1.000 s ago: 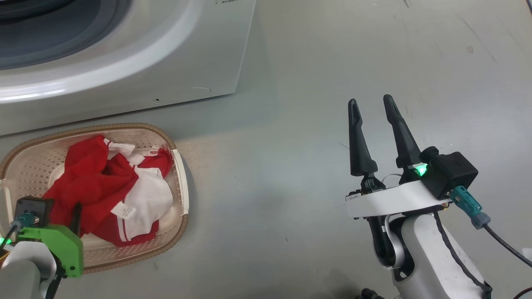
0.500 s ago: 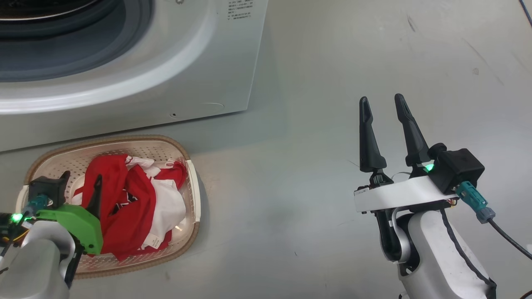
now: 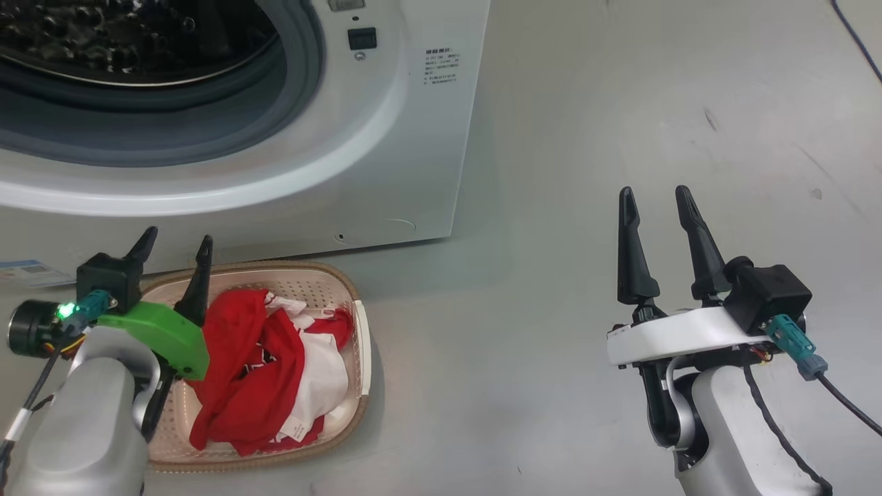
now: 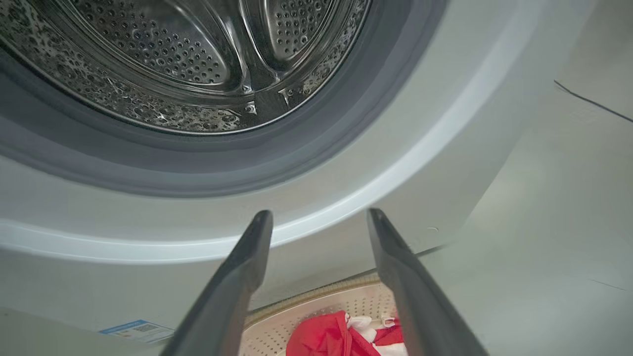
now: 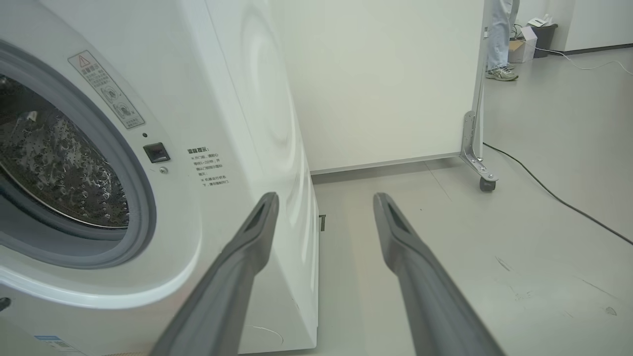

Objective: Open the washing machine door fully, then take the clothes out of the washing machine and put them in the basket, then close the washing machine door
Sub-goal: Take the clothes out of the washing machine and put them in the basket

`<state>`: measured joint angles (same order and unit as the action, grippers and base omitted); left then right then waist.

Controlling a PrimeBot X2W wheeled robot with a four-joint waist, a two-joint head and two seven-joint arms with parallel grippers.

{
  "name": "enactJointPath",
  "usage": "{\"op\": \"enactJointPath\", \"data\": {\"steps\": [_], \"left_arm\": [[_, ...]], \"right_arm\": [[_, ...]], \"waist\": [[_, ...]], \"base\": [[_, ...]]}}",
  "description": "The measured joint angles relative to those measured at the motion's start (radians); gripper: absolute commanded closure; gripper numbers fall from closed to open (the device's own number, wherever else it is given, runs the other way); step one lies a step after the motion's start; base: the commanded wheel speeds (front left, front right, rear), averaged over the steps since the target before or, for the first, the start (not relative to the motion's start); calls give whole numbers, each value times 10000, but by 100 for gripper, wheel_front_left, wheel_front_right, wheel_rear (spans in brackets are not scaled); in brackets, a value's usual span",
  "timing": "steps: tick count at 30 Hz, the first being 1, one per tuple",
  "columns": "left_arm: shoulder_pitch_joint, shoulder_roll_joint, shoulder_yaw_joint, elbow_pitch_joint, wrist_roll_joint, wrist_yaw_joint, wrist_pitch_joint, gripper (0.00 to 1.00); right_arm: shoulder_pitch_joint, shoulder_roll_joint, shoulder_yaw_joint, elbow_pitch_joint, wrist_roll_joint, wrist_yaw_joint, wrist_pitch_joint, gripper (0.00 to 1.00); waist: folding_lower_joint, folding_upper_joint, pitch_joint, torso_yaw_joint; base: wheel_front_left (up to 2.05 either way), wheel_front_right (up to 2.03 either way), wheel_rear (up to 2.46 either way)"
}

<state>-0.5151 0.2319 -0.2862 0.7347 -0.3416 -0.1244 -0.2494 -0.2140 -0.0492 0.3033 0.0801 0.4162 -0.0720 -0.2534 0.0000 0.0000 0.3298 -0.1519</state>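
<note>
Your left gripper (image 3: 178, 240) stands spread wide and holds nothing. It hangs over the far left edge of the basket (image 3: 360, 344) and points at the washer's (image 3: 413, 138) white front, just below the open mouth, where the dimpled steel drum (image 4: 173, 59) shows. The clothes (image 3: 248, 365), red with white parts, lie heaped in the basket, clear of that gripper. The basket sits on the floor (image 3: 524, 331) just in front of the washer. Your right gripper (image 3: 654, 196) is likewise wide open and empty, over bare floor, well apart from basket and washer.
</note>
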Motion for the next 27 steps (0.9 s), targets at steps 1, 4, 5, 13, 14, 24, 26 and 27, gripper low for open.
{"op": "enactJointPath", "data": {"steps": [1, 4, 5, 13, 14, 24, 26, 27], "left_arm": [[0, -38, 65, -209, 0, 0, 0, 0], [36, -125, 211, -744, 0, 0, -2, 0], [50, -161, 240, -897, 0, 0, -10, 0], [936, -313, 560, -1921, 2, 2, -17, 0], [1073, -336, 591, -2015, 2, 4, -15, 0], [1955, -594, 765, -2972, 138, 58, -25, 0], [2175, -617, 853, -3129, 176, 144, -25, 0], [2298, -623, 892, -3208, 176, 148, -25, 0]], "right_arm": [[43, 0, -48, 21, 0, 2, 0, 0], [255, 2, -226, 73, -2, 23, 0, 0], [343, 0, -288, 82, -4, 40, 0, 0], [827, -2, -537, 173, -33, 238, 0, 0], [869, -2, -570, 186, -33, 272, 0, 0], [1251, 0, -813, 130, -42, 408, 0, 0], [1281, 4, -819, 125, -42, 445, 0, 0], [1328, 6, -834, 119, -42, 447, 0, 0]], "waist": [[0, 0, -113, 49], [0, 0, -453, 205], [0, 0, -560, 258], [0, 0, -1325, 707], [0, 1, -1410, 757], [0, 0, -1920, 1231], [0, 0, -1980, 1321], [0, 0, -2006, 1361]], "base": [[0, 0, 0], [0, 0, 0], [0, 0, 0], [0, 0, 0], [0, 0, 0], [0, 0, 0], [0, 0, 0], [0, 0, 0]]}}
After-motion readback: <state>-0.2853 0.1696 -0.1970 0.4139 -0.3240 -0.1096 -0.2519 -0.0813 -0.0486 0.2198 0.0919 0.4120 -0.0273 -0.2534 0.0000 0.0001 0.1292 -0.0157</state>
